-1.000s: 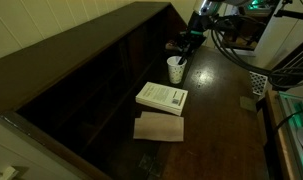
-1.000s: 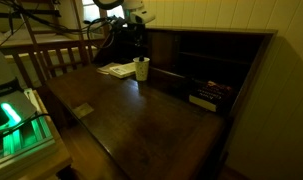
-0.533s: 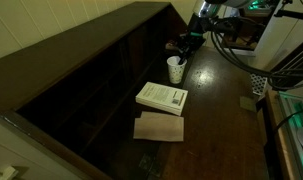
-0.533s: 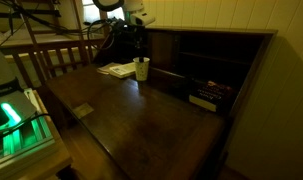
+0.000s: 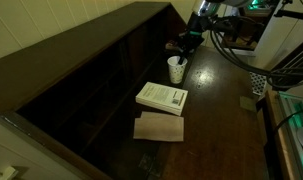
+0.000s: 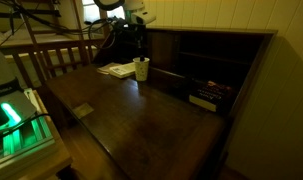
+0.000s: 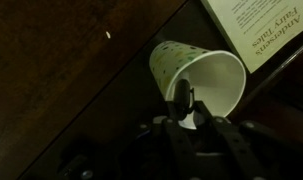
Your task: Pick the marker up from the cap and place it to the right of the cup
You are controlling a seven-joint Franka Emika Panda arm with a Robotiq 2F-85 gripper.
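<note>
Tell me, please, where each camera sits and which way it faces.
An exterior view: raised above the dark wooden desk, looking down its length at the white tapered paper cup, white book and flat tan cardboard piece; the arm and gripper enter at the top.
An exterior view: lower, looking across the desk toward the cup and book; the arm shows behind them.
Wrist view: looks down at the cup's open mouth, book corner beside it; the gripper fills the bottom edge.
Shared: cup and book appear in all three.

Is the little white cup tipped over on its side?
No, the cup stands upright on the desk, its open mouth facing up.
</note>
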